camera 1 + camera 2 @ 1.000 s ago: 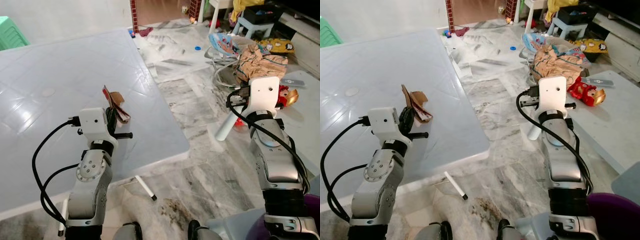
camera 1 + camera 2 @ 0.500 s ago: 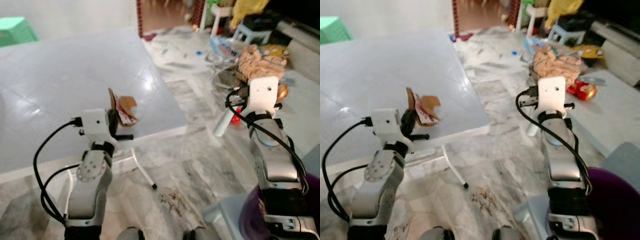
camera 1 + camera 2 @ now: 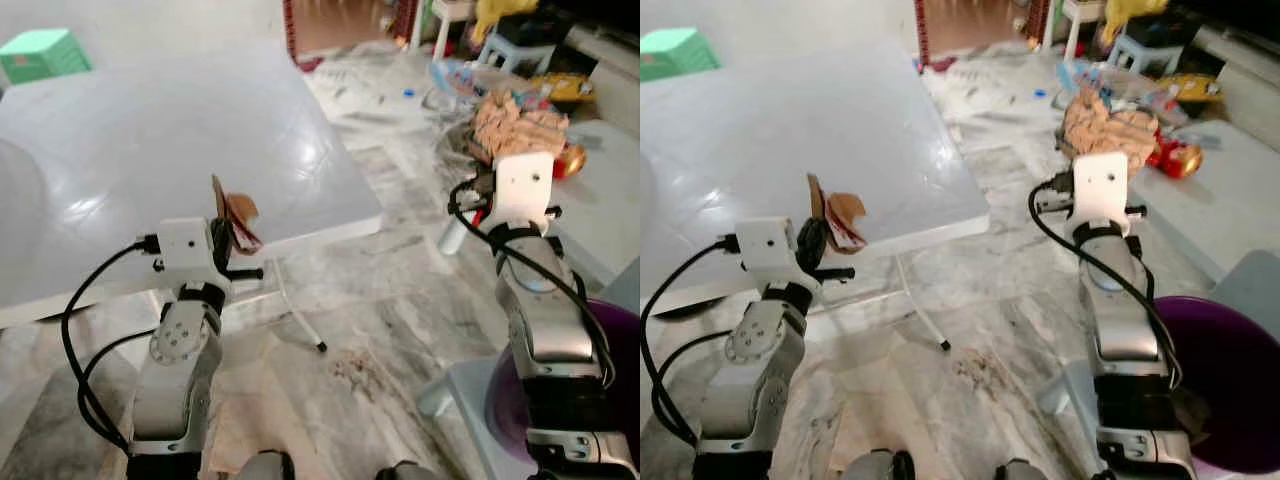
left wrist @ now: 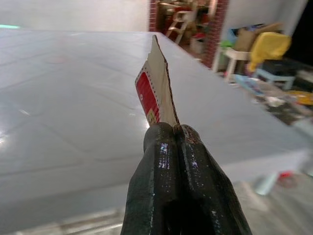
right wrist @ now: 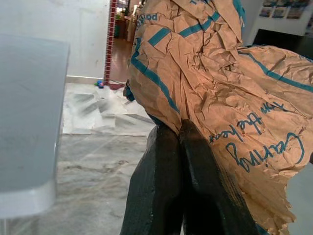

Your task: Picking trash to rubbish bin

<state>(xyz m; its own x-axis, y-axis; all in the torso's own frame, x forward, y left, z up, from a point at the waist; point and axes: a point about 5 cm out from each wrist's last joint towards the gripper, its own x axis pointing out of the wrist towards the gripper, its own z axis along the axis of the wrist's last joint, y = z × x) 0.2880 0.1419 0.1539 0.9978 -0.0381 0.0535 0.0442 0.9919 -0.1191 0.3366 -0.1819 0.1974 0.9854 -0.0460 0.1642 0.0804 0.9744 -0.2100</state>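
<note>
Off the near edge of the white table [image 3: 150, 130], the left gripper [image 4: 173, 128] pinches a torn red-and-brown card scrap [image 4: 156, 90], and the right gripper [image 5: 180, 128] clamps crumpled brown paper [image 5: 230, 83]. Both loads are held thinly at one edge, so a jolt while walking could probably shake either loose. The purple bin [image 3: 1225, 385] sits low at the robot's right. The table leg [image 3: 297, 320] and the toys [image 3: 1175, 155] cluttering the marble floor [image 3: 390, 300] could snag a step.
</note>
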